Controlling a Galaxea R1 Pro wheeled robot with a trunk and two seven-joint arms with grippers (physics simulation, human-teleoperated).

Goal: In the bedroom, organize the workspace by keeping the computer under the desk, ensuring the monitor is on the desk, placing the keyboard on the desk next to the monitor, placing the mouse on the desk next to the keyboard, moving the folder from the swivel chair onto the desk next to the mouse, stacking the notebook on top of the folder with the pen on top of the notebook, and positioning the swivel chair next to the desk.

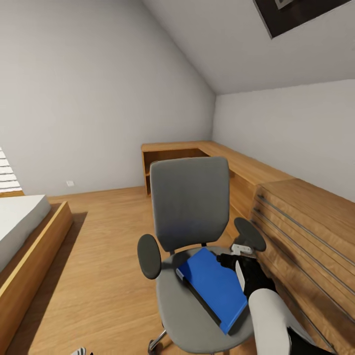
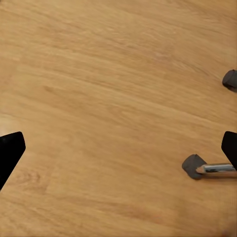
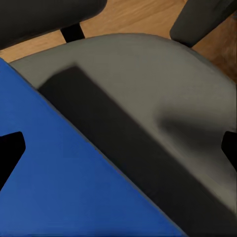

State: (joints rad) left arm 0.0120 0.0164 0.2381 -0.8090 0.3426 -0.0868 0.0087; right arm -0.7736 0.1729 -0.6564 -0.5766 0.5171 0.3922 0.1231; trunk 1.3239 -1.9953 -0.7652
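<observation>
The swivel chair [image 1: 190, 207] stands in the middle of the head view, with a grey seat and back and black armrests. The bright blue folder [image 1: 214, 286] lies flat on its seat, turned at an angle. My right gripper [image 1: 228, 260] hangs just over the folder's far right corner, close to the right armrest. In the right wrist view the right gripper [image 3: 118, 148] is open, with the folder [image 3: 64, 182] and grey seat [image 3: 163, 84] right under it and nothing between its fingers. My left gripper [image 2: 118, 150] is open above bare floor, by a chair caster [image 2: 192, 165].
A light wooden drawer chest [image 1: 305, 236] stands tight against the chair's right side. A low wooden L-shaped shelf [image 1: 222, 153] runs along the far walls. A bed [image 1: 19, 222] with a wooden frame sits at the left. Wood floor [image 1: 103, 236] lies open between bed and chair.
</observation>
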